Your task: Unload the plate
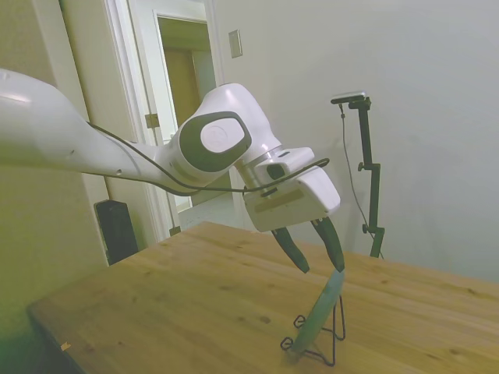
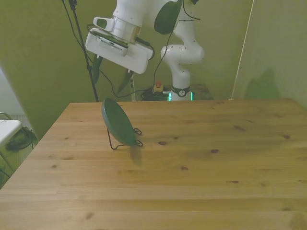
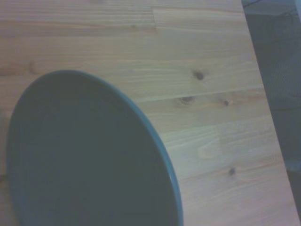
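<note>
plates: 1 – plate (image 2: 118,121) | wire stands: 1 – wire stand (image 1: 323,336) | tables: 1 – table (image 2: 216,182)

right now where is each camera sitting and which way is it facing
Side view: off one side of the table, looking across it at the plate leaning on the wire stand; arm and gripper show, jaws open.
Front view: across the table, facing the robot's base; arm, gripper and plate show.
Wrist view: on the wrist, looking down at the plate; no robot parts show.
All three views share the plate.
</note>
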### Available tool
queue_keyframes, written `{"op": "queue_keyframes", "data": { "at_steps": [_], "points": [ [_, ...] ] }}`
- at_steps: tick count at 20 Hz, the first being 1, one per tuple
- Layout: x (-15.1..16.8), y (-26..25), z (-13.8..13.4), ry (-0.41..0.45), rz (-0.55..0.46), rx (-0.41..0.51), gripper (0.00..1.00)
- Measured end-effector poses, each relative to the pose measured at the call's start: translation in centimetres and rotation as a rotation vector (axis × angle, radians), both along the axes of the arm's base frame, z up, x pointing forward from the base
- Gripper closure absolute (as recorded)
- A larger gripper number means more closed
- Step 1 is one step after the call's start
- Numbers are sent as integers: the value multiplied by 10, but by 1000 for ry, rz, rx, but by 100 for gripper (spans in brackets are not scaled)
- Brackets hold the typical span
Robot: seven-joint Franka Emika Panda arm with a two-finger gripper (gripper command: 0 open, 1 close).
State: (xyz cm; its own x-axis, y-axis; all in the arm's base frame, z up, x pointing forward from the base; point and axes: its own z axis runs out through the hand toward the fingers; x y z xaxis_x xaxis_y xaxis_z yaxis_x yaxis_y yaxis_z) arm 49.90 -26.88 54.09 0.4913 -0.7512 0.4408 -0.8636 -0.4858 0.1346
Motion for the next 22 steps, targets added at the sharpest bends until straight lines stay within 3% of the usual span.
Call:
{"op": "queue_keyframes", "data": {
  "at_steps": [10, 11, 22],
  "points": [
    [12, -10, -31, -30, 34, -14, 0],
    [13, -8, -33, -32, 37, -13, 100],
    [13, -5, -42, -41, 36, 13, 100]
  ]
}}
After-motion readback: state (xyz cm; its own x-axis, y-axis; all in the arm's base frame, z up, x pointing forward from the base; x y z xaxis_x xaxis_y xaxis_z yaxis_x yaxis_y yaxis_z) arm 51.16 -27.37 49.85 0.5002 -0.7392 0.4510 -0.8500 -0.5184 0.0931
